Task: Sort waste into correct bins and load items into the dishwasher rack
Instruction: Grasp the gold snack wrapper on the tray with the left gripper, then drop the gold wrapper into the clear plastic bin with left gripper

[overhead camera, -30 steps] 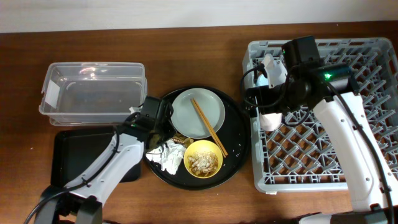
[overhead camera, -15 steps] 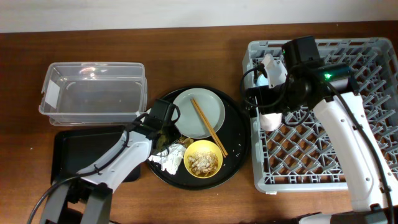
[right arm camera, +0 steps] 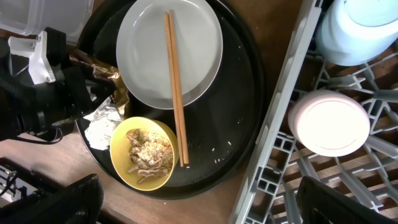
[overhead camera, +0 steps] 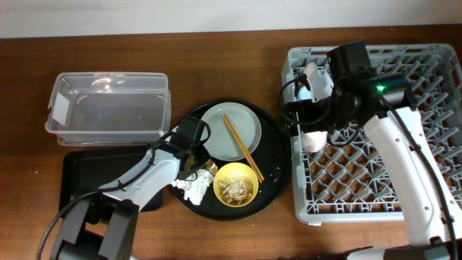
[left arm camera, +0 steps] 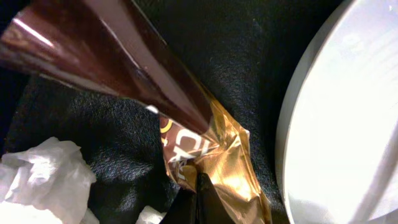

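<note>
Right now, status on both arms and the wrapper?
Left gripper shut on wrapper, at round black tray. Right gripper open, empty, at rack edge. Crumpled tissue beside wrapper; left gripper over part of it.

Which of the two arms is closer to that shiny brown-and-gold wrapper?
Left. The left gripper pinches the wrapper on the round black tray; the right gripper hangs over the dishwasher rack, well to the side.
</note>
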Controlling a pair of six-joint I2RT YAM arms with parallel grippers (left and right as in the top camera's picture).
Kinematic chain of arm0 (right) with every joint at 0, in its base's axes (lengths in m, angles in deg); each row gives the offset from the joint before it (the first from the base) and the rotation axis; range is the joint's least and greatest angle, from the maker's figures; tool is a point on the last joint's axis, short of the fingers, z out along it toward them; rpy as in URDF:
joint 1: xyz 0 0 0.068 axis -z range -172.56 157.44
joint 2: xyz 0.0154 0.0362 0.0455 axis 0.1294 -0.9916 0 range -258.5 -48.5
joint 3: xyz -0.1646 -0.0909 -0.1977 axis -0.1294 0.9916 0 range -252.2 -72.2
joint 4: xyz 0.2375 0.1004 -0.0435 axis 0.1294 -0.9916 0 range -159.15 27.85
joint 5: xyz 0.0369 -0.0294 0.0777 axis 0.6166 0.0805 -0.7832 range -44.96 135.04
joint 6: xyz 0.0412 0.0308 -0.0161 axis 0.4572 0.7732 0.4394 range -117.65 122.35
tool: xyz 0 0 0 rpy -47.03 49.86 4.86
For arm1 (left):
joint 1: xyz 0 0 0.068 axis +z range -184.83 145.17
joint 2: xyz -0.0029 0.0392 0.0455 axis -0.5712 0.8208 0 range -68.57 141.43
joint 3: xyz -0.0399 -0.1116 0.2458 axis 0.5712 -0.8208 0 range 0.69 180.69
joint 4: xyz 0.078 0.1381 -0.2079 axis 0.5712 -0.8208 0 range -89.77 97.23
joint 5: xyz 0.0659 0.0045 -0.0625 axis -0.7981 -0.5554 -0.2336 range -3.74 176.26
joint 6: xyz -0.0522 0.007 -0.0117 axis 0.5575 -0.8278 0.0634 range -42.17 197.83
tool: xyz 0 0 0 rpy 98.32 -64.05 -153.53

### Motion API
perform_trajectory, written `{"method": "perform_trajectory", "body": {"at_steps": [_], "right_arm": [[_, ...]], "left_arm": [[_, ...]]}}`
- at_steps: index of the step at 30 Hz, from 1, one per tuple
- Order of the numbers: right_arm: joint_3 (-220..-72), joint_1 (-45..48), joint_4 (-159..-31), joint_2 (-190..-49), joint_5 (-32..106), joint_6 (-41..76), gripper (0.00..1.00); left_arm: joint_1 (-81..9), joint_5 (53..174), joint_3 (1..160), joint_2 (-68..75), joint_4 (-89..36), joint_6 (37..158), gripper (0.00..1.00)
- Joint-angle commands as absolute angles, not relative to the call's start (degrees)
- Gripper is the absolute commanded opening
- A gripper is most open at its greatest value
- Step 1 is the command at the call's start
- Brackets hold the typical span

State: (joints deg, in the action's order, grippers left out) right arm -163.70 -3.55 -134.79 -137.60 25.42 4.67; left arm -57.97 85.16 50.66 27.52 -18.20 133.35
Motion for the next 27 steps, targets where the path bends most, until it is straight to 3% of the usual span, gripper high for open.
{"method": "perform_trajectory", "body": {"at_steps": [1,11,15,21,27], "right_arm": [[-163.44,-3.85,-134.79,-137.91,24.92,4.08,0.98],[-163.44,-3.85,-134.79,-137.91,24.92,4.08,0.98],[-163.44,-3.85,-134.79,-137.91,24.92,4.08,0.98],[-163.44,-3.85,-134.79,-137.91,24.92,4.08,0.99],[-163.44,-3.85,-134.79,-137.91,24.92,4.08,0.98]], "left_arm": [[-58.08,84.29,51.43,23.28,-18.29,130.82,0.0],[-57.31,84.29,51.87,5.34,-18.97,122.88,0.0],[-51.74,84.33,54.16,3.61,-19.45,115.26,0.0],[-37.45,84.31,55.39,4.11,-15.04,113.2,0.0],[-30.5,82.32,55.39,9.62,-8.15,112.85,0.04]]}}
